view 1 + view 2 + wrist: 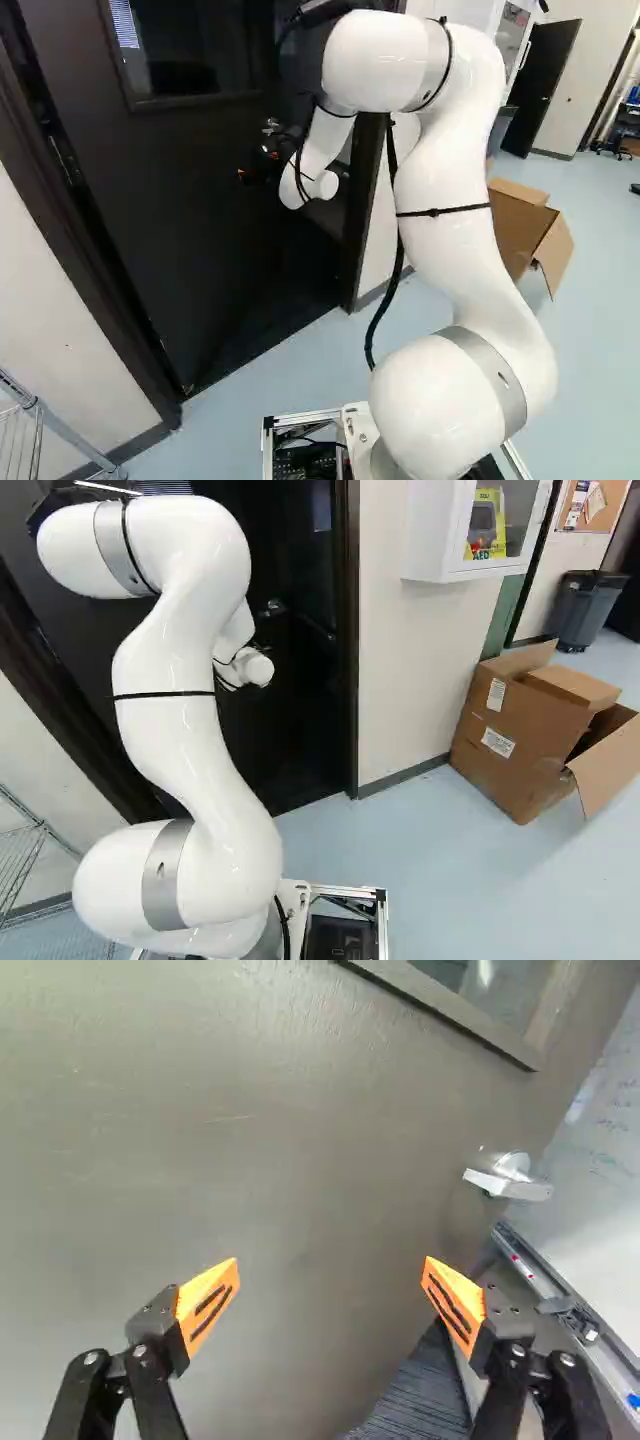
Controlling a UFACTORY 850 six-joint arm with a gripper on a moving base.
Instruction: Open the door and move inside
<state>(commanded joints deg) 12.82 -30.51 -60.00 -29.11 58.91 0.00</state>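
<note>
Pale blue floor [430,860] runs up to the dark door [200,220], and a cardboard box [495,730] sits right of that door in the right base view. Here's the gripper [255,163], spread wide at the door's face, gripping nothing; the lever handle [508,1184] is ahead and off to one side, near the door's edge. The white arm [445,200] rises high, bends over and angles down toward the door.

from behind the arm [447,240], both base views share the door [190,210]; wrist view faces it, seemingly near.
</note>
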